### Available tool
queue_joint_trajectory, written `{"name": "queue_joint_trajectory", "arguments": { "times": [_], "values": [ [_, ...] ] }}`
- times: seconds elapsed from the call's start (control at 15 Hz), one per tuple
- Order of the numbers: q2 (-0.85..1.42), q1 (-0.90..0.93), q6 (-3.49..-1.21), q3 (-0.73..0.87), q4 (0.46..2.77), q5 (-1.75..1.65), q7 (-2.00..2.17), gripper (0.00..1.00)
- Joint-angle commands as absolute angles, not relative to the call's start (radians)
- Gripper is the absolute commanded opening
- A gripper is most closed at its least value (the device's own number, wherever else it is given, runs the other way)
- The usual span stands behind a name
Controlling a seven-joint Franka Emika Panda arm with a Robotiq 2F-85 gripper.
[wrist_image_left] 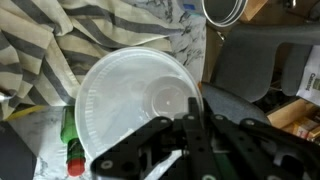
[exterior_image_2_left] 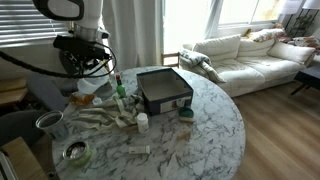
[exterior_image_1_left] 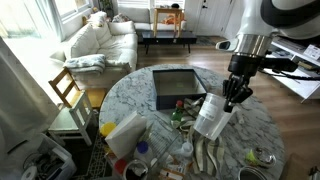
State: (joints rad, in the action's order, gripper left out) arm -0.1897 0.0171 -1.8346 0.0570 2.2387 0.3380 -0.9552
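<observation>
Since the claw (exterior_image_1_left: 231, 102) is clamped tight on the rim of the round, milky-white translucent plastic tub (exterior_image_1_left: 212, 116), I'd say this is the carry step: tub in the air, not set anywhere yet. Going left to right in an exterior view, the round white-and-grey marble table (exterior_image_1_left: 125, 95) spreads out below and left of the claw. The dark rectangular open box (exterior_image_1_left: 180, 86) sits on it just left of the claw and a bit further back. The tub itself hangs right under the claw, tilted, and as far as I can tell clear of the tabletop. Same order in the wrist view: a grey-and-white striped cloth (wrist_image_left: 40, 45) lies under the claw off to the left, and a green plastic bottle with a red cap (wrist_image_left: 70, 150) pokes out beneath the tub's left edge. The tub fills the middle just ahead of the fingers (wrist_image_left: 195, 150) pinching its rim, and a shiny round metal pot (wrist_image_left: 235, 10) sits beyond the claw at upper right. My take on the next move: that thin wall is held by one edge only, so it wants a slow, steady hand or the tub could swing or slip. With all the clutter underneath, it should stay high until there's a bare patch under the claw, then get levelled before going down.
</observation>
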Motion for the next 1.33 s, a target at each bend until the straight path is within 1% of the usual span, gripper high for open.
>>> {"name": "queue_joint_trajectory", "arguments": {
  "times": [0.0, 0.13, 0.2, 0.67, 1.27],
  "values": [
    [-0.178, 0.024, -1.835, 0.056, 2.226, 0.336, -0.966, 0.05],
    [-0.163, 0.022, -1.836, 0.057, 2.216, 0.335, -0.982, 0.05],
    [-0.161, 0.022, -1.836, 0.058, 2.214, 0.334, -0.986, 0.01],
    [-0.151, 0.119, -1.811, -0.049, 2.089, 0.283, -1.1, 0.01],
    [-0.112, 0.207, -1.928, -0.174, 2.09, 0.018, -1.194, 0.01]
  ]
}}
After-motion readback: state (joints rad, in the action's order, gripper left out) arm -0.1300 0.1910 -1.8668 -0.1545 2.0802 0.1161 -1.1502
